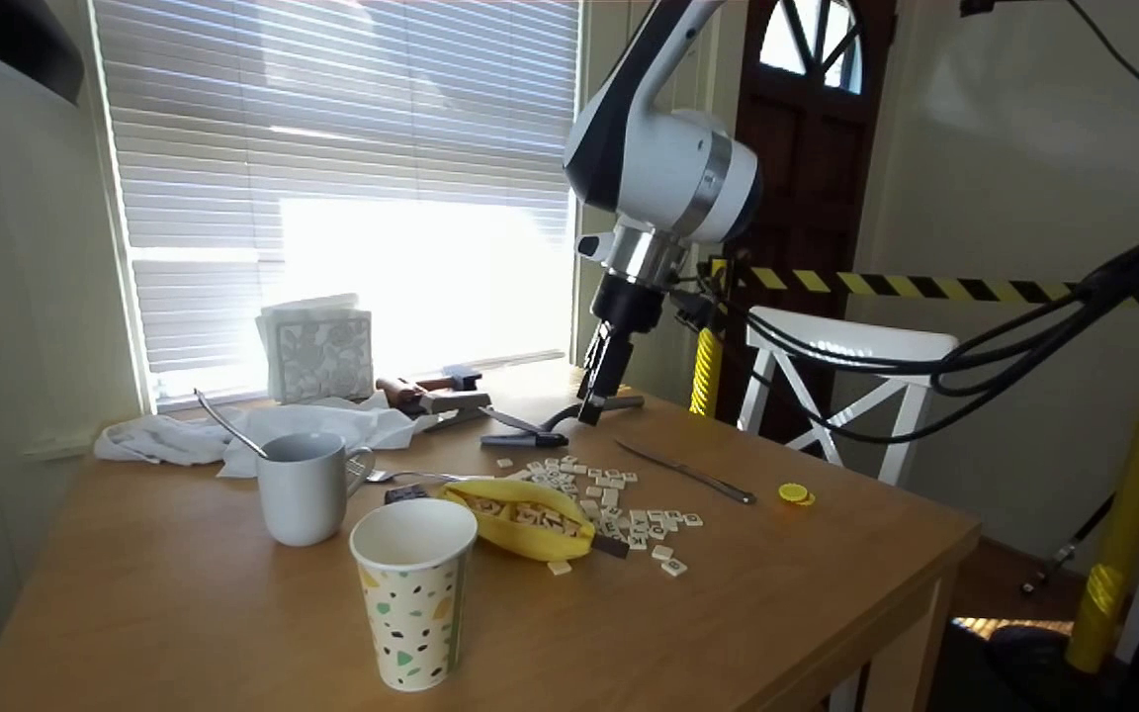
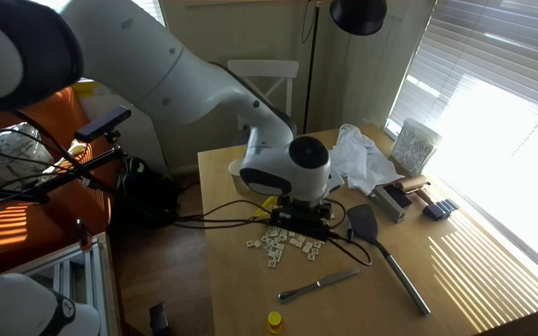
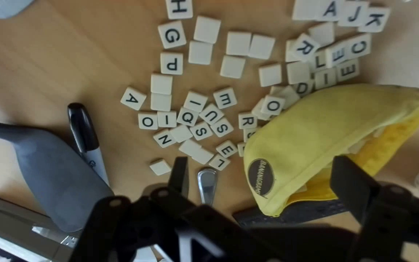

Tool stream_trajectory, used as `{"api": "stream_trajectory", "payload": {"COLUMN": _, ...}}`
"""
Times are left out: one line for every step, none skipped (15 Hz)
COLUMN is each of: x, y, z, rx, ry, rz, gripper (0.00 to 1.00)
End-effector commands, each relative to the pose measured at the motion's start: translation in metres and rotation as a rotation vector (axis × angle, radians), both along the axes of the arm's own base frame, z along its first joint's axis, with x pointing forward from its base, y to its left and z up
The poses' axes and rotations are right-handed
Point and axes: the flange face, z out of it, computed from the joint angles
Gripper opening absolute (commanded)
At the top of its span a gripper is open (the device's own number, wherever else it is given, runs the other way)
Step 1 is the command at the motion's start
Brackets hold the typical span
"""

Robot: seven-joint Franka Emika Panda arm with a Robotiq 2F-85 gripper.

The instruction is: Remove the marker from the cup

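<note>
- We see the marker (image 3: 87,141) lying on the table (image 1: 204,633), out of the cup (image 1: 416,603), so we judge the removal done and only the retreat left.
- No marker pokes above the cup's rim in an exterior view, though its bottom is hidden from us.
- Our fingers (image 3: 351,185) are spread wide, with nothing held between them, above the table.
- The next move, as we read it, is lifting up and backing off; we see no call to grip again.
- In the wrist view the spatula (image 3: 58,174) lies right alongside the marker, crowding it; whether they touch we cannot tell.
- Letter tiles (image 3: 202,125) and the banana pouch (image 3: 300,134) lie right of the marker there; dipping low could nudge the pouch.
- In an exterior view the cup stands upright on the near side, with the mug (image 1: 303,489) left of it and farther.
- In an exterior view the knife (image 2: 319,283) lies nearer than the tiles, napkins (image 2: 360,158) far.
</note>
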Motion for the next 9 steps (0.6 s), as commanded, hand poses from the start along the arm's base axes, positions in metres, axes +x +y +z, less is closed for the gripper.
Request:
{"api": "stream_trajectory", "payload": {"x": -0.034, "y": 0.007, "z": 0.047, "rx": -0.058, "ry": 0.096, "rz": -0.106, "gripper": 1.0}}
{"api": "stream_trajectory", "payload": {"x": -0.035, "y": 0.003, "z": 0.059, "rx": -0.089, "ry": 0.094, "rz": -0.158, "gripper": 1.0}}
{"api": "stream_trajectory", "payload": {"x": -0.036, "y": 0.0, "z": 0.071, "rx": -0.127, "ry": 0.104, "rz": -0.2, "gripper": 1.0}}
{"api": "stream_trajectory", "payload": {"x": -0.036, "y": -0.002, "z": 0.084, "rx": -0.165, "ry": 0.115, "rz": -0.239, "gripper": 1.0}}
{"api": "stream_trajectory", "payload": {"x": -0.034, "y": -0.002, "z": 0.098, "rx": -0.196, "ry": 0.118, "rz": -0.278, "gripper": 1.0}}
{"api": "stream_trajectory", "payload": {"x": -0.025, "y": -0.002, "z": 0.091, "rx": -0.165, "ry": 0.067, "rz": -0.212, "gripper": 1.0}}
{"api": "stream_trajectory", "payload": {"x": -0.024, "y": -0.001, "z": 0.098, "rx": -0.192, "ry": 0.066, "rz": -0.22, "gripper": 1.0}}
{"api": "stream_trajectory", "payload": {"x": -0.022, "y": 0.004, "z": 0.095, "rx": -0.188, "ry": 0.066, "rz": -0.215, "gripper": 1.0}}
{"api": "stream_trajectory", "payload": {"x": -0.021, "y": 0.005, "z": 0.092, "rx": -0.181, "ry": 0.063, "rz": -0.212, "gripper": 1.0}}
